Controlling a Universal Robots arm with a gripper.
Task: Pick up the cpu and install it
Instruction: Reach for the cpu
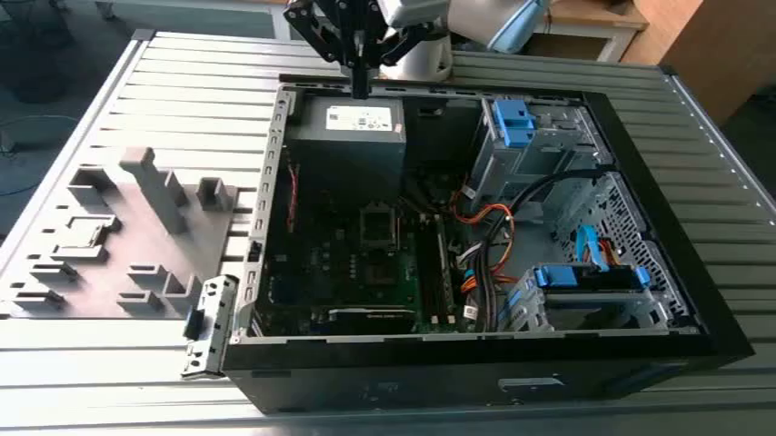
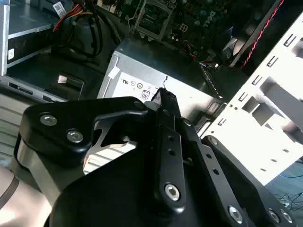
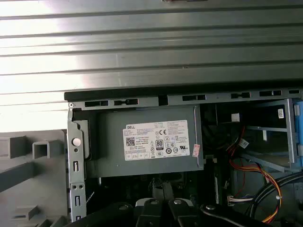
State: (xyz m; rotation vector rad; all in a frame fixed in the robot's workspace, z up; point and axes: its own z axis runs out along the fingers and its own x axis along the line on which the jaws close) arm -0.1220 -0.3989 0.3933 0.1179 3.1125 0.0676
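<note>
— Gripper [image 1: 360,89] first: how does it stand?

— Fingers pressed together into one narrow tip, pointing down over the far edge of the computer case [image 1: 461,368]. The second wrist view shows the same closed tip above a labelled grey box.

— And around it, biggest thing down?

— A slatted metal table [image 1: 182,73] lies under everything. On it is the black case, lying on its side with its interior open to view. Just beside the case, at the exterior view's left, is a grey fixture block [image 1: 145,209] with slots and posts. Inside the case, the grey power supply [image 1: 352,136] sits directly below the gripper, and both wrist views show its labelled face. Then comes the motherboard [image 1: 352,272], with the metal-framed socket [image 1: 380,224] near its middle and orange cables [image 1: 492,216] beside it.

— And the cpu?

— A flat grey square on the fixture block looks like the cpu [image 1: 87,238], though I cannot be sure. It lies outside the case, well apart from the gripper.
</note>
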